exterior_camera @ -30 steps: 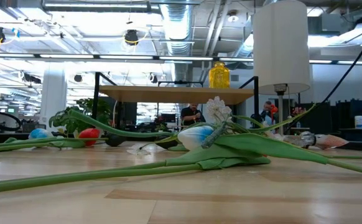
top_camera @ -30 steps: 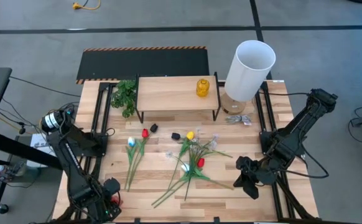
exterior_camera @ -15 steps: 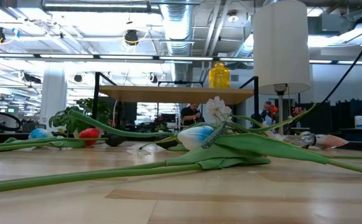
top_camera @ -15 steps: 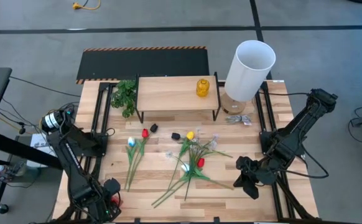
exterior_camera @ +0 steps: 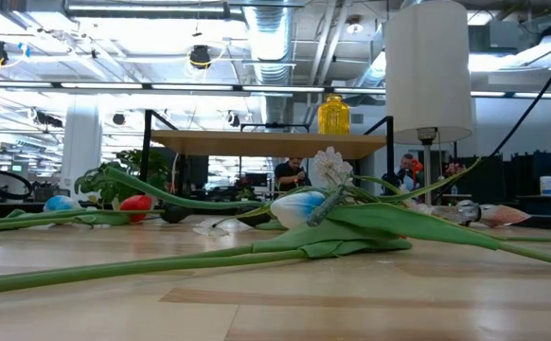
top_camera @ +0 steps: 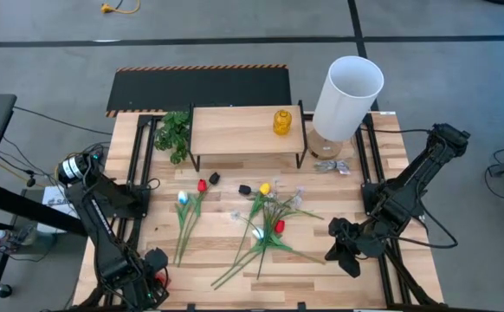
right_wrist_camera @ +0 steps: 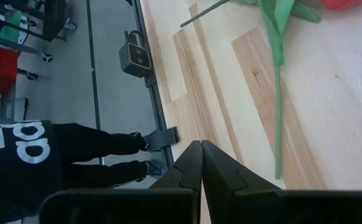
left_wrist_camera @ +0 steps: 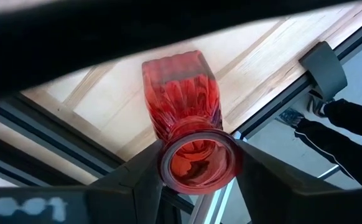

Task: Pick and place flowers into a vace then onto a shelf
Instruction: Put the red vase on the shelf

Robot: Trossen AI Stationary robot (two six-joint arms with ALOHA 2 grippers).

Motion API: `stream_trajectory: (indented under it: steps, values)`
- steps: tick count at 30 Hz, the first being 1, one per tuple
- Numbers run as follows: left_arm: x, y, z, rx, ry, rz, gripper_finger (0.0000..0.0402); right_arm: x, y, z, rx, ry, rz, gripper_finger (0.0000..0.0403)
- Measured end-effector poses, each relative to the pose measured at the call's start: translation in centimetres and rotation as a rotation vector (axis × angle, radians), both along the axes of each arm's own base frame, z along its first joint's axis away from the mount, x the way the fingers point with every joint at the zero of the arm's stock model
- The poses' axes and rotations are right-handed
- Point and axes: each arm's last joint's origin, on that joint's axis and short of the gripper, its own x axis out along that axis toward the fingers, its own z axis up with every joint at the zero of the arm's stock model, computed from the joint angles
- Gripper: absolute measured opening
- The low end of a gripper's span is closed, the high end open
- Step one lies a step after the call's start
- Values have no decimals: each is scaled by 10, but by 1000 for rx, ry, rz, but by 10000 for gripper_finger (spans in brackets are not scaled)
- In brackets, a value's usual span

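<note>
Overhead view. The flowers lie loose on the table at frame centre, stems fanning toward the lower left, with a smaller group to their left. The shelf stands above them in the frame, carrying a yellow vase at its right end. A white lamp stands at upper right, and a leaf sprig lies at the shelf's left end.

The left gripper sits at the lower left table edge. In its wrist view, a red ribbed glass vase lies between the fingers, its mouth toward the camera; whether they grip it cannot be told.

The right gripper rests at lower right, its fingers pressed together and holding nothing.

A person's dark trouser legs stand beside the table.
</note>
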Motion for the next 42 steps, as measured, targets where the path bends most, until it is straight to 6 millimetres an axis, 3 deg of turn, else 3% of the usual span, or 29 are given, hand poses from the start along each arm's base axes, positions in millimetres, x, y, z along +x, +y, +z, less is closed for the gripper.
stream_trajectory:
  steps: [4,12,23,31,42]
  values:
    - [0,0,0,-1,-6,-14,151,0,0,0,-2,-1,2,1]
    - [6,-3,8,-22,-63,-21,148,0,0,0,-10,-7,11,1]
    - [47,9,40,-33,-241,-7,149,0,-1,0,-26,-20,4,0]
    - [96,43,66,24,-415,-48,149,0,-1,0,-27,-21,2,1]
    - [153,117,103,156,-584,-87,149,0,0,0,-27,-21,2,0]
